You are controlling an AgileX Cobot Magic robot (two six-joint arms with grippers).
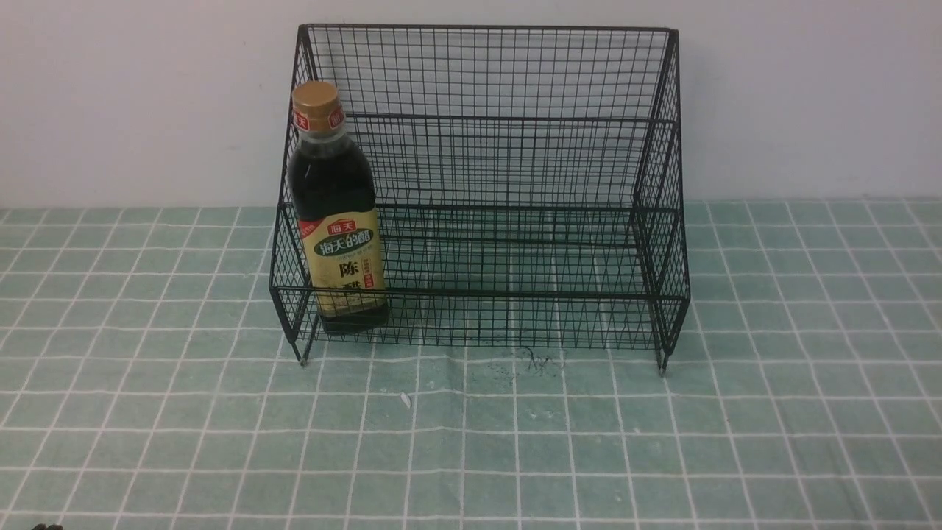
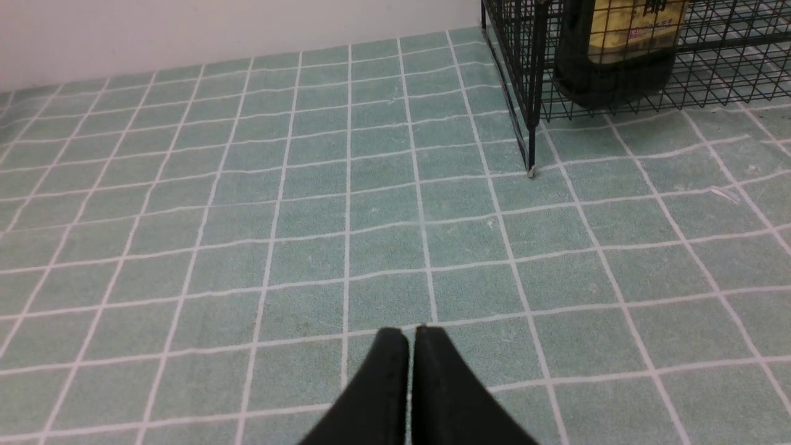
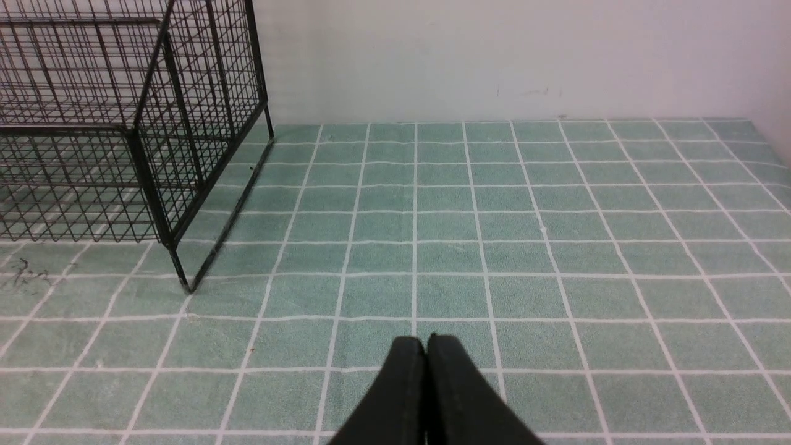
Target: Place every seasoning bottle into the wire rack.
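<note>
A bottle [image 1: 335, 213] with a gold cap, red neck band and a tan label reading "海天" and "陈" stands upright in the lower tier of the rack [image 1: 508, 169], at its left end; the front rail crosses the label's lower characters. Dark specks mark the green checked cloth [image 1: 471, 442] before the rack. Left gripper [image 2: 411, 337] and right gripper [image 3: 426, 345] hover clenched, empty, over bare cloth.

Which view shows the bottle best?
The front view: the whole bottle stands upright in the rack's lower tier, at its left end. The left wrist view catches only its base through the mesh; the right wrist view misses it.
</note>
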